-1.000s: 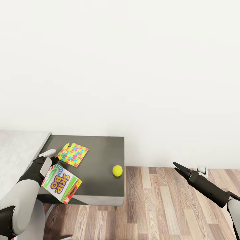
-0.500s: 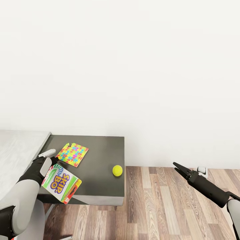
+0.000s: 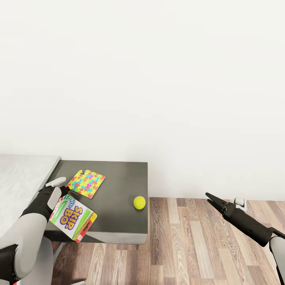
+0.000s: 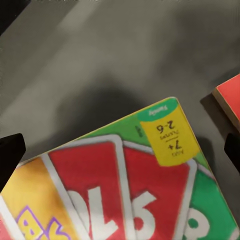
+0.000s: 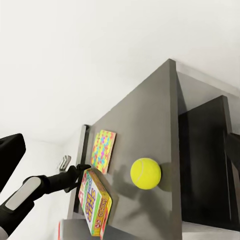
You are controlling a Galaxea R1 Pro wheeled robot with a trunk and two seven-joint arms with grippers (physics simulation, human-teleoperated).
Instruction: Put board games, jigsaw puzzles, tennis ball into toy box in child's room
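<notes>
My left gripper [image 3: 62,190] is shut on one end of the SKIP-BO board game [image 3: 73,217], which hangs tilted over the front of the dark grey cabinet section [image 3: 118,213] of the table. The left wrist view has the box's card print [image 4: 125,195] close up between the two dark fingertips. A jigsaw puzzle [image 3: 86,183] lies flat on the cabinet top just beyond the box. The tennis ball [image 3: 139,202] rests near the cabinet's right edge, and the right wrist view has it [image 5: 145,173] too. My right gripper [image 3: 209,196] is open and empty, out over the floor right of the table.
The pale grey table top [image 3: 19,178] runs off to the left. A white wall stands behind the table. Brown wood-plank floor [image 3: 190,245] spreads right of and in front of the cabinet. A small white fitting [image 3: 240,202] sits on my right gripper's wrist.
</notes>
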